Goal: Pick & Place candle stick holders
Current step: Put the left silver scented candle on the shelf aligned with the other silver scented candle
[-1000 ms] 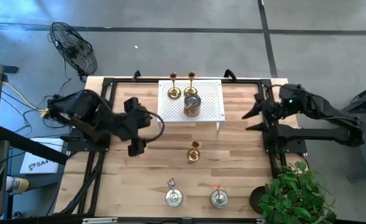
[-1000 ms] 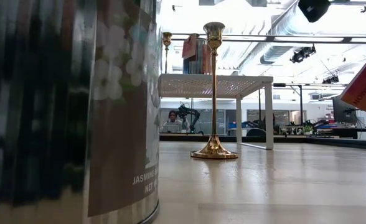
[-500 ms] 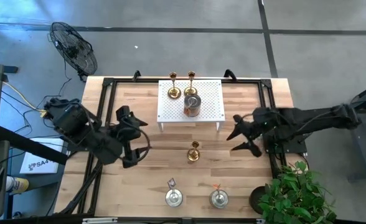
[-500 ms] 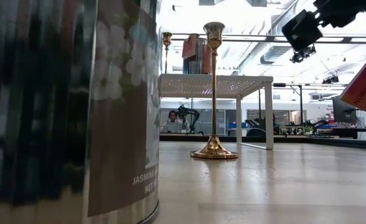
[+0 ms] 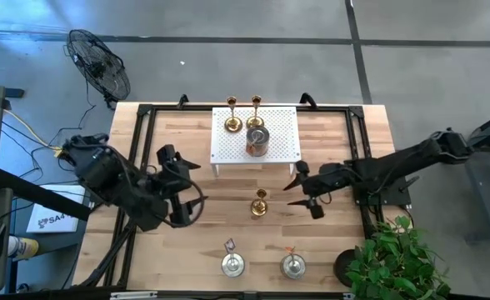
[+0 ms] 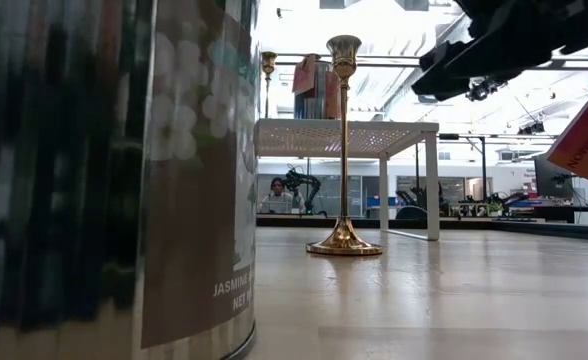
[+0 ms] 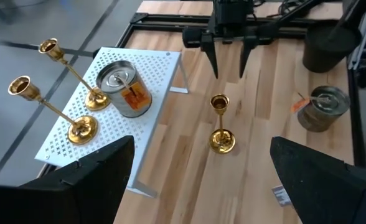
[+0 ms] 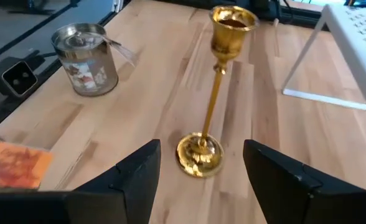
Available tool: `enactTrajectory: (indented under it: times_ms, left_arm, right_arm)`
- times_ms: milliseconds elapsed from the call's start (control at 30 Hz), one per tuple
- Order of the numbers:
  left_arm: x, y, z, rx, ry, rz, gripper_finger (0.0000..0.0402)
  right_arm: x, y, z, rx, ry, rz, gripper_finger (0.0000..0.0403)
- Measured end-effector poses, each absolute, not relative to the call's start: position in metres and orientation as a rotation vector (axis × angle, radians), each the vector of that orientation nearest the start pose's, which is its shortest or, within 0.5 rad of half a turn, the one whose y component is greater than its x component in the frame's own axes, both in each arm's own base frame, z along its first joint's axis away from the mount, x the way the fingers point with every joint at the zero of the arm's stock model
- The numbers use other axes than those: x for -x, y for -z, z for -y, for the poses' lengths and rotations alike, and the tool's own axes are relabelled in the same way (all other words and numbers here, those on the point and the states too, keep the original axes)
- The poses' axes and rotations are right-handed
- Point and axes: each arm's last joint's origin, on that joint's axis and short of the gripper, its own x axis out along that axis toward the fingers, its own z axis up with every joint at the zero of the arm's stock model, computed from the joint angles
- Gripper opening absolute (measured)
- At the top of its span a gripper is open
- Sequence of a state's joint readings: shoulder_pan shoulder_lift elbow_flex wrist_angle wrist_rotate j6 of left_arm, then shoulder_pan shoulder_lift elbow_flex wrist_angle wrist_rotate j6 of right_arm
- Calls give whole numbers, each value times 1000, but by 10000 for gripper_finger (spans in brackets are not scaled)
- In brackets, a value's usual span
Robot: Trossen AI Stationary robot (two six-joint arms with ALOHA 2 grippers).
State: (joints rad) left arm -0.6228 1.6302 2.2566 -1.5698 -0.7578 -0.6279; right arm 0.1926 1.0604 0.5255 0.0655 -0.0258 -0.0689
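1. Brass in finish, one slim candlestick (image 5: 260, 203) stands upright on the bare wood of the table (image 5: 328, 250), in front of the white rack (image 5: 280, 143).
2. Two more brass candlesticks (image 5: 233, 117) and one tin holder (image 5: 257, 142) are on the rack top. Two tin holders (image 5: 232, 264) stand near the front edge of the table.
3. The right gripper (image 5: 302, 193) is just beside the lone candlestick, on its right, apart from it. Its fingers are spread, with nothing between them.
4. In the right wrist view the stem (image 8: 211, 106) rises vertically, centred in the gap between the fingers and ahead of them. The long axis is upright, so a level approach at stem height is judged suitable.
5. The left gripper (image 5: 181, 188) is on the opposite side of the candlestick, farther off, fingers wide and empty.
6. The right arm is the nearer arm. The likely next move is a short advance toward the stem, then closure.
7. Risk: the narrow base may tip if one finger touches first.
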Motion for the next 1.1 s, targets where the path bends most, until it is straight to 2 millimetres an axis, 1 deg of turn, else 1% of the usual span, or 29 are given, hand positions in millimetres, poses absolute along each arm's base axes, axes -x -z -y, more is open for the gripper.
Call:
enactTrajectory:
  times_ms: [167,300,433,633,933,1100]
  left_arm:
    - [-223,-483,135,-7,-365,-640,369]
    - [-226,-482,136,27,-415,-606,369]
    - [-228,-481,136,39,-476,-558,369]
    - [-233,-480,139,47,-491,-539,369]
    - [-240,-473,144,36,-493,-557,369]
    - [-247,-468,149,25,-511,-559,369]
  right_arm:
    - [-229,-208,-46,98,-229,-439,224]
    - [-240,-199,-48,103,-226,-422,224]
    - [-251,-192,-48,133,-170,-389,224]
    - [-265,-188,-50,149,-134,-285,224]
    - [-277,-172,-52,136,-155,-266,224]
    - [-282,-167,-54,130,-175,-223,224]
